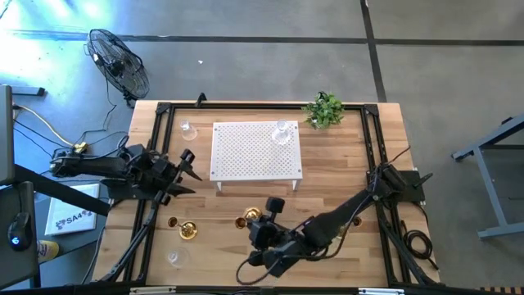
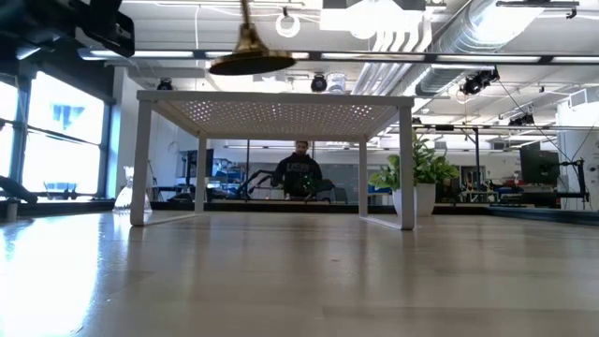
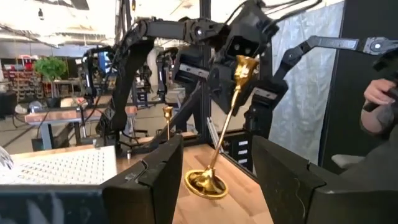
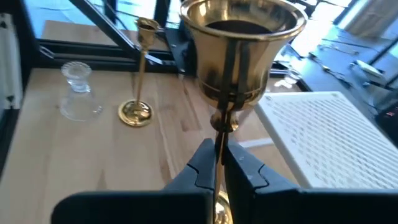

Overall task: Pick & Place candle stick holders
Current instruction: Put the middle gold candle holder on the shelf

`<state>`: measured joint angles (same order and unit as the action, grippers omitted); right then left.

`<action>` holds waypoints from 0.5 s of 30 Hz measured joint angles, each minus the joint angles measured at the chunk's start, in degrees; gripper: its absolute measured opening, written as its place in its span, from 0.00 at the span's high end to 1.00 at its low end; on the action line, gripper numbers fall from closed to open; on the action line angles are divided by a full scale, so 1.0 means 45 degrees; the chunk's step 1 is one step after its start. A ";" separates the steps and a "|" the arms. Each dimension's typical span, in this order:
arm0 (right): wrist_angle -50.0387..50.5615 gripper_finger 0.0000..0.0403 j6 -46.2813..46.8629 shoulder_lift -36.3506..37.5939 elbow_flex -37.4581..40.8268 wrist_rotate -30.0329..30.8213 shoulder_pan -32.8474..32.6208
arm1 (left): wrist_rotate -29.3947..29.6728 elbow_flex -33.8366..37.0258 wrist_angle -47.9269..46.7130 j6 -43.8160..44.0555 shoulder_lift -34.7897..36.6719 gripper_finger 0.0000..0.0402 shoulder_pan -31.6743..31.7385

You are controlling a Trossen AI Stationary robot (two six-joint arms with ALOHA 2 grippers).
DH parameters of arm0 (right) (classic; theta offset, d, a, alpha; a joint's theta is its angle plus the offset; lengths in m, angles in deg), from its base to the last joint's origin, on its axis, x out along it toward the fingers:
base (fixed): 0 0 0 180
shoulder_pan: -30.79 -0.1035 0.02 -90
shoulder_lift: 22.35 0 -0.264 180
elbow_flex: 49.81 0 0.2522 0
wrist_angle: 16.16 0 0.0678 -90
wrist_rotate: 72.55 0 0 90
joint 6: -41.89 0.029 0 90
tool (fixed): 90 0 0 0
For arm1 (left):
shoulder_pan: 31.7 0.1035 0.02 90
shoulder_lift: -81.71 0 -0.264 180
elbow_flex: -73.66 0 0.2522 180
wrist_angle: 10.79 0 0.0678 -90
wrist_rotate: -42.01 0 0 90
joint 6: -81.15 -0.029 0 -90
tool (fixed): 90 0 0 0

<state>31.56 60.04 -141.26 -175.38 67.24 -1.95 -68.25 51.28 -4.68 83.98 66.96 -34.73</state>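
Note:
My right gripper (image 4: 219, 163) is shut on a tall brass candle stick holder (image 3: 225, 118), which hangs tilted above the table's near middle (image 1: 250, 217). Its round base (image 2: 251, 62) shows high above the tabletop in the low view. A second brass holder (image 4: 138, 74) stands upright on its base at the near left (image 1: 187, 231), with a clear glass holder (image 4: 78, 93) beside it. Another glass holder (image 1: 282, 131) stands on the white perforated stand (image 1: 254, 152), and one more (image 1: 188, 129) stands left of the stand. My left gripper (image 3: 217, 149) waits open at the table's left (image 1: 184, 168). My right gripper pinches the thin stem (image 4: 219, 134) just under the brass cup (image 4: 242, 50) between its two fingers. The fingers lie across the stem. The holder is lifted clear of the table and tilted, its cup (image 3: 244, 67) up at the gripper and its base (image 3: 205, 183) lowest.
A small green plant (image 1: 325, 109) stands at the table's far right corner. A black frame (image 1: 160, 111) runs along the table's edges. Beyond the table a person (image 2: 299, 173) sits, and a hand (image 3: 379, 93) shows at the left wrist view's edge.

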 joint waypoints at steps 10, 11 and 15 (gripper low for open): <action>-0.1332 0.99 -0.1456 0.0000 0.0000 -0.1379 0.0511 | -0.1550 -0.0710 0.0792 0.0096 -0.3048 0.53 0.0000; -0.1403 0.99 -0.1482 0.0000 0.0000 -0.1506 0.0543 | -0.1570 -0.0904 0.0793 0.0096 -0.3383 0.53 0.0000; -0.1427 0.99 -0.1541 0.0000 0.0000 -0.1779 0.0636 | -0.1855 -0.1775 0.0801 0.0098 -0.4708 0.53 0.0000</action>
<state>25.14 53.11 -141.26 -175.38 59.23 0.91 -76.60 43.29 -1.08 84.42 45.78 -34.73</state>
